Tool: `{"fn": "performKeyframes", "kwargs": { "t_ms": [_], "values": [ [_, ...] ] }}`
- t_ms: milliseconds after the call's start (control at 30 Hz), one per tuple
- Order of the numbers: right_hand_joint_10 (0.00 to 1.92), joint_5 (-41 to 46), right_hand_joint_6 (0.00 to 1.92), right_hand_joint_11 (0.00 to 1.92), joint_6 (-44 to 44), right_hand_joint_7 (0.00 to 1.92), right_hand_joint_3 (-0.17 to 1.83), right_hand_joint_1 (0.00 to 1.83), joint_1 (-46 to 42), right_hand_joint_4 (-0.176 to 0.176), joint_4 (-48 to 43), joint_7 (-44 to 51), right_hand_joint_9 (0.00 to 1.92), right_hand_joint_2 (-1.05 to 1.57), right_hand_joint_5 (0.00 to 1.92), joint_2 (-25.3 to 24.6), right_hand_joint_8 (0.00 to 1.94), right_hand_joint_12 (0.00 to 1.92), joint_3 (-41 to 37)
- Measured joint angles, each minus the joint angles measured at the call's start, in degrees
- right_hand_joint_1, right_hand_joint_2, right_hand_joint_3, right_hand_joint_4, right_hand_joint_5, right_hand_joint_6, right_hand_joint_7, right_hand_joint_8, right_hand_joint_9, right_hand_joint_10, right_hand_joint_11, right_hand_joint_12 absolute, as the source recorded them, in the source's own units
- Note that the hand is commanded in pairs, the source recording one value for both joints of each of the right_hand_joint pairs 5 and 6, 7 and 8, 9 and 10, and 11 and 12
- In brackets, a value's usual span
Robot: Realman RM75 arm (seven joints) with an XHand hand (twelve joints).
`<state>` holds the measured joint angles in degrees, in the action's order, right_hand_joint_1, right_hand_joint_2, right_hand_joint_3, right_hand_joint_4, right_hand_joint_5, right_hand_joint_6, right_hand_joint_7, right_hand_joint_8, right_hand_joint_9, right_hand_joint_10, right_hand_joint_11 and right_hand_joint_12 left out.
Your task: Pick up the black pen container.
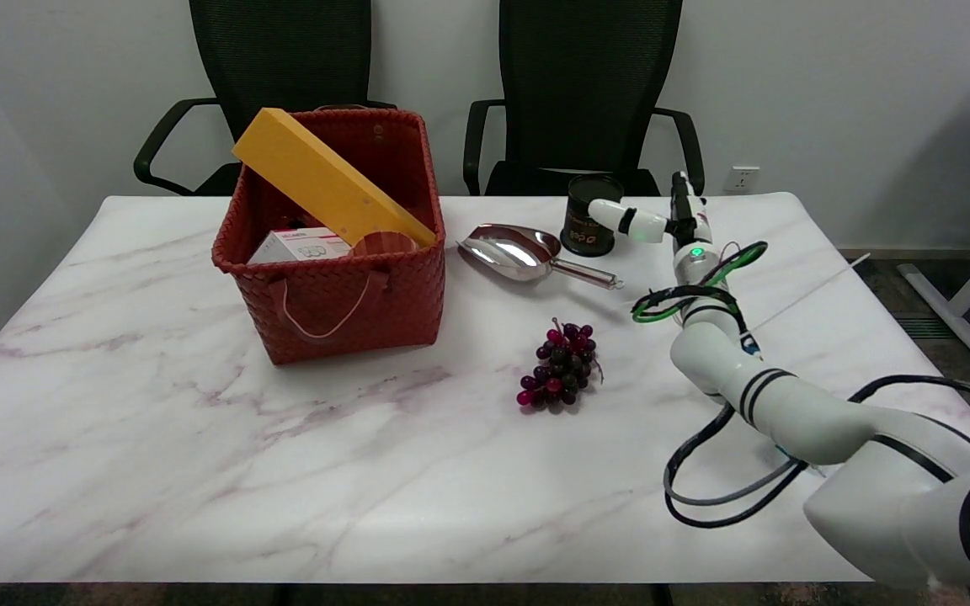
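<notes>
Standing upright at the far edge of the marble surface (pixel 199 471), at about one o'clock from the grapes (pixel 559 366): the black pen container (pixel 590 215), its long axis vertical and its open mouth facing up. Reaching in from the lower right, the right hand (pixel 662 220), hovering just to the container's three o'clock side at roughly the height of its upper wall. Spreading apart rather than closing, the fingers (pixel 615 212): one white finger stretching toward nine o'clock and overlapping the container's right flank, though contact impossible to confirm from this angle, the others pointing up toward twelve. Nothing being held. Lying just at the container's eight o'clock, the metal scoop (pixel 514 250), handle angled toward it. Sitting well off toward nine o'clock, the red woven basket (pixel 329 295). Looking, by judgement, like the final approach: needing a short shift toward nine o'clock to bracket the wall before closing.
</notes>
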<state>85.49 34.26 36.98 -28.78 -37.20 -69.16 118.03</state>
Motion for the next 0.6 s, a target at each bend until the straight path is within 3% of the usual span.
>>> {"fn": "performKeyframes", "kwargs": {
  "t_ms": [600],
  "values": [
    [0.0, -0.01, 0.0, 0.0, -5.56, 0.0, 0.46, 1.08, 9.11, 0.0, 10.93, 0.98, 0.0, 0.06, 0.0, -3.74, 0.0, 0.0, 3.01]
  ]
}}
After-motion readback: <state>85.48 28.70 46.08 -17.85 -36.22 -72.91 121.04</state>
